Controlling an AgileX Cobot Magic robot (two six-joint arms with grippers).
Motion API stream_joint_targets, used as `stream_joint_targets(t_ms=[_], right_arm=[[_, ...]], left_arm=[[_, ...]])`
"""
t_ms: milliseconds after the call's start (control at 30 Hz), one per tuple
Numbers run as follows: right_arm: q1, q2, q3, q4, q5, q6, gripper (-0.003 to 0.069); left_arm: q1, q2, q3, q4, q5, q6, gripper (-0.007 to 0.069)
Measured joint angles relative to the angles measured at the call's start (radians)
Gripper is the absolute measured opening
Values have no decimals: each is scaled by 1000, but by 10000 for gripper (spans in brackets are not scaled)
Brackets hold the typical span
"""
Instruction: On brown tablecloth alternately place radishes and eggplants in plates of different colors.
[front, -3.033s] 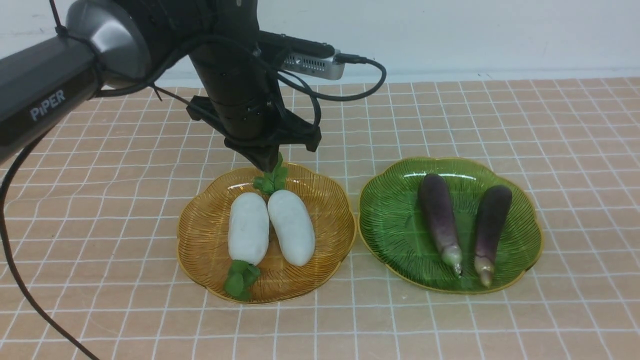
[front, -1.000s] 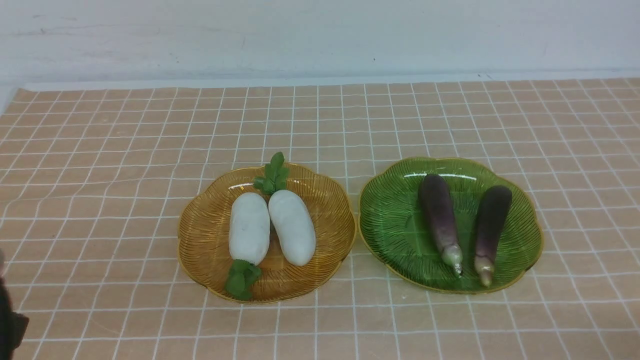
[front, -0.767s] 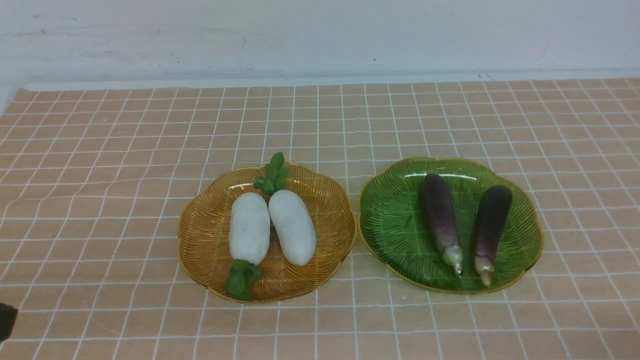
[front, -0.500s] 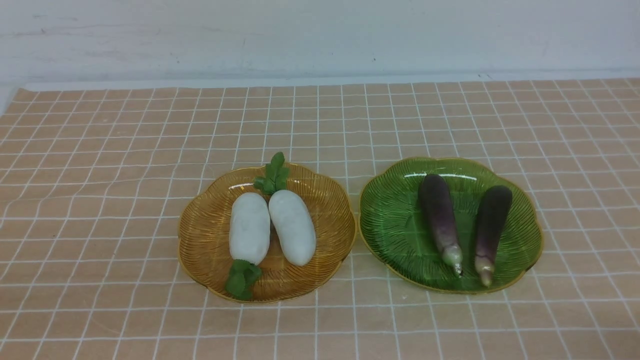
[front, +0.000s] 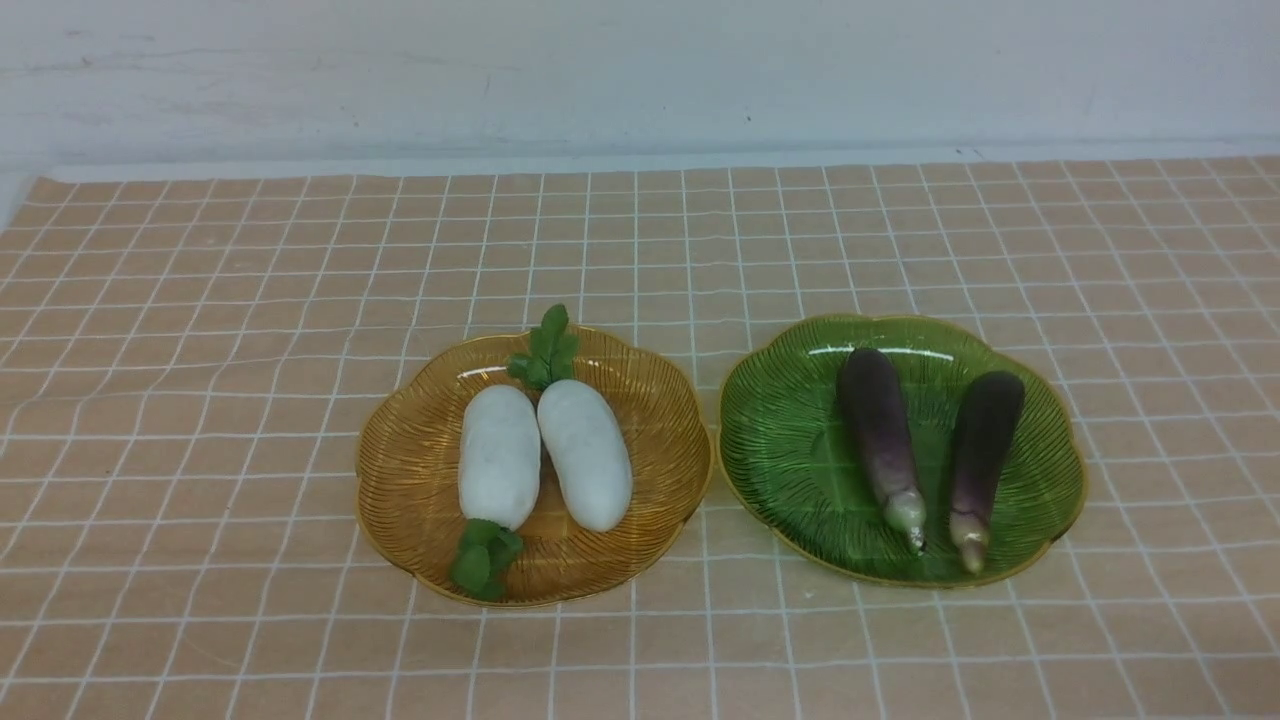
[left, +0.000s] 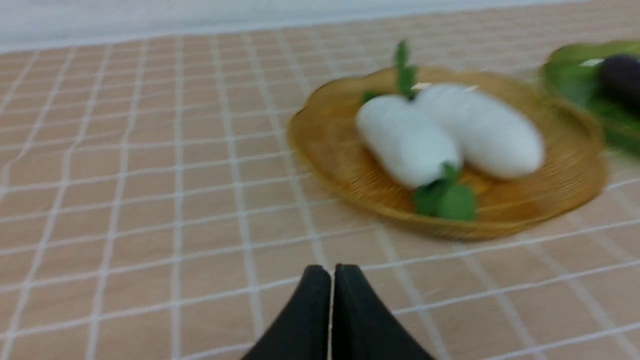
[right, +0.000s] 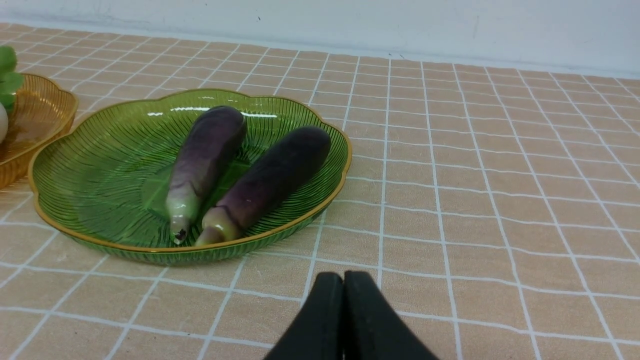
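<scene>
Both sets of jaws are pressed fully together and hold nothing; the left gripper (left: 331, 272) hangs low over the brown tablecloth (front: 200, 330), with the amber plate (left: 325, 150) ahead of its tips and off to one side; the right gripper (right: 344, 280) likewise points at bare cloth, the green plate (right: 90, 165) lying ahead of its tips and to the side; neither gripper shows in the front view.

The two radishes (front: 545, 455) lie side by side in the amber plate, touching along their length, their leaves at opposite ends; the two eggplants (front: 925, 440) lie in the green plate, near each other, pale stems toward the near rim; the plates sit just beside one another, rims almost meeting; judged from this, the sorting looks done.

Risks from here seem few; a closed gripper sweeping low across the cloth could snag a wrinkle and drag a plate; a nudge to either rim might roll a radish against its neighbour or over the shallow edge, since both are round and rest loosely; the left wrist view is blurred, so fine detail there is uncertain.

No brand, label or writing can be read anywhere.
</scene>
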Motion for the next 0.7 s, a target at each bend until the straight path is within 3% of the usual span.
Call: stream_joint_targets(t_ms=[333, 700], right_arm=[[0, 0, 0, 0, 0, 0, -6], [0, 0, 0, 0, 0, 0, -6]], left_arm=[[203, -75, 13, 0, 133, 36, -3], [200, -77, 13, 1, 134, 36, -3]])
